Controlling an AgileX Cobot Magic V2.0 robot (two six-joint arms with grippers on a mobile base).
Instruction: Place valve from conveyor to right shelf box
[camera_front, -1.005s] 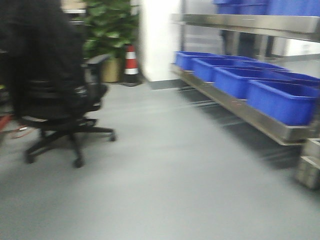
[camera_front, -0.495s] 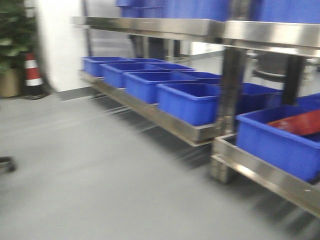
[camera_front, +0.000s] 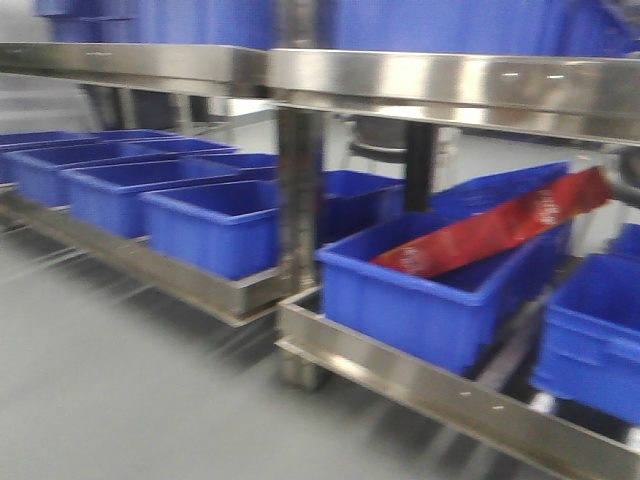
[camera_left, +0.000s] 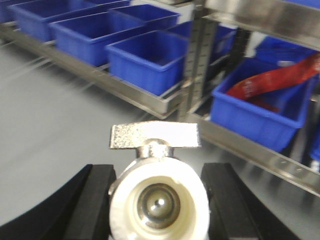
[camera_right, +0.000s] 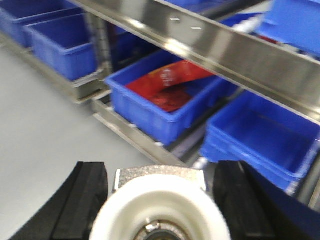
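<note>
Floor (camera_front: 100, 380) is filling the left of the front view and the steel shelf (camera_front: 400, 85) is running across the right. No bench or conveyor is showing anywhere, so I'm placing things against the shelf. Blue boxes (camera_front: 215, 225) are sitting in a row on the lower tier. The nearest box (camera_front: 420, 300) is holding a red packet (camera_front: 490, 235) that is leaning over its far rim. I'm judging the pick as done and the drop as everything left, since nothing is over a box yet. I can't tell which box is the target. Both arms are reaching forward roughly level, held out over bare floor short of the shelf's front rail. The left gripper (camera_left: 160, 170) is clenching the left valve (camera_left: 159, 200), with the bore facing the camera and the metal handle (camera_left: 155, 135) lying flat on top. The right gripper (camera_right: 161, 167) is clamping the right valve (camera_right: 160, 210) the same way and is pointing at the box with the packet. All views are smearing, so I'm not calling fine contact at the pads.
</note>
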